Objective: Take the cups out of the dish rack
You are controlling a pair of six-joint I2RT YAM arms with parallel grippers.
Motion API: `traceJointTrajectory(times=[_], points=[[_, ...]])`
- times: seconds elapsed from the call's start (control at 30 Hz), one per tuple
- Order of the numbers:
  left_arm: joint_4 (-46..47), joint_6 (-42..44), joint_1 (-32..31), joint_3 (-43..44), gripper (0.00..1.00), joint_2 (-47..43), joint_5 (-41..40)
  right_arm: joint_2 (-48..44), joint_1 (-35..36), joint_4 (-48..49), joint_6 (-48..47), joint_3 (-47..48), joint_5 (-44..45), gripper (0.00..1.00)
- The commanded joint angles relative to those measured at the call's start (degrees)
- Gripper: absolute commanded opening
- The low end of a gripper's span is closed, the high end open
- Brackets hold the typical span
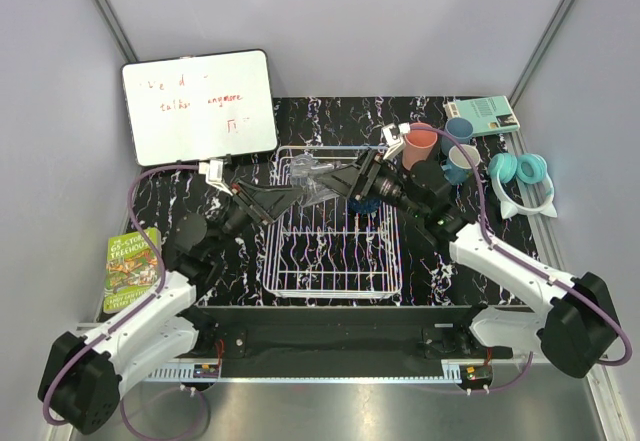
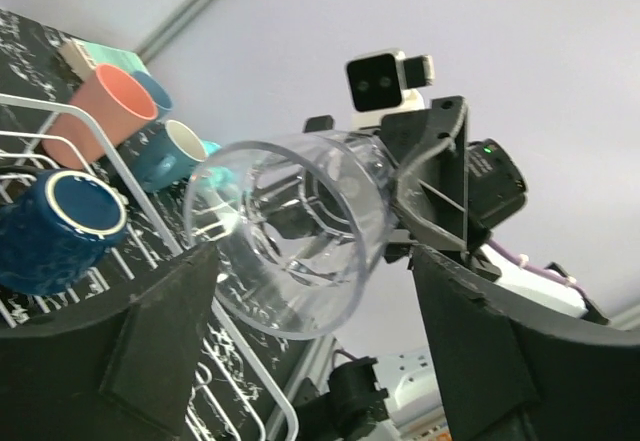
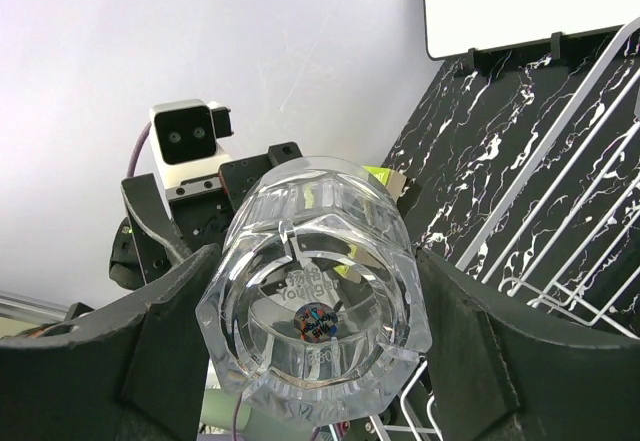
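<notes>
- Black marbled tabletop [image 1: 180, 196] between pale grey walls, with the white dish rack [image 1: 330, 292] standing in the middle of it, in front of both arms.
- Left gripper [image 1: 298, 193] and right gripper [image 1: 350, 183] meet tip to tip above the far end of the rack, with one clear glass [image 1: 320, 183] between them.
- The right pair of fingers is closed against the sides of the glass, while the left pair is still open and closing around it. The left pair is at the open mouth and the right pair at the thick faceted base.
- The right arm bears the weight.
- That glass hangs on its side, clear of the wires, mouth to the left and base to the right. It looks to me like a hand-over, since the unloaded cups are gathered on the right arm's side.
- Just under the right gripper a dark navy mug [image 2: 55, 229] lies tipped inside the rack, so the job is only partly done.
- Beyond the rack's far right corner three cups stand close together on the table: the salmon-pink tumbler [image 1: 420, 146] and two light blue mugs [image 1: 459, 128] [image 1: 462, 162].
- I cannot pick out a second clear glass with any certainty.
- Farther out are teal headphones [image 1: 522, 176] at the right, a whiteboard [image 1: 200, 106] propped at the far left, and a green book [image 1: 131, 269] at the near left.
</notes>
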Motion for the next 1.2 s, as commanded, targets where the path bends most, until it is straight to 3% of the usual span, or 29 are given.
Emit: traceJointTrajectory(times=[0.0,0.3,0.4,0.63,0.73,0.83,0.93,1.07,1.17], points=[[8.2,-2.7,-0.6,-1.8,0.77,0.7,3.0,0.9,0.3,5.3,0.9,1.6,-1.0,0.00],[9.5,-2.0,-4.6,-0.5,0.68,2.9,3.1,5.2,0.2,8.9,3.0,2.1,-2.8,0.00],[11.6,-2.6,-6.0,0.0,0.61,6.1,3.7,6.7,0.2,9.9,3.8,2.3,-4.3,0.00],[13.9,-2.6,-8.5,1.2,0.34,10.0,4.9,6.2,0.3,10.3,3.8,1.3,-4.8,0.00],[12.6,-2.0,-8.5,2.0,0.00,10.2,5.3,5.4,0.2,8.9,2.8,1.3,-4.8,0.00],[9.3,-1.1,-8.5,2.6,0.00,9.4,4.4,4.3,0.3,7.5,2.2,1.2,-4.8,0.00],[4.2,1.0,-8.5,3.9,0.00,7.8,2.9,2.6,0.3,6.1,1.3,0.6,-4.8,0.00],[-13.4,8.5,-8.5,8.0,0.00,5.4,-0.7,0.2,0.3,0.5,-0.9,0.8,-2.8,0.03],[-33.6,16.4,-9.0,14.8,0.00,4.7,-9.5,-1.8,0.4,-5.9,-5.4,2.0,0.0,0.34]])
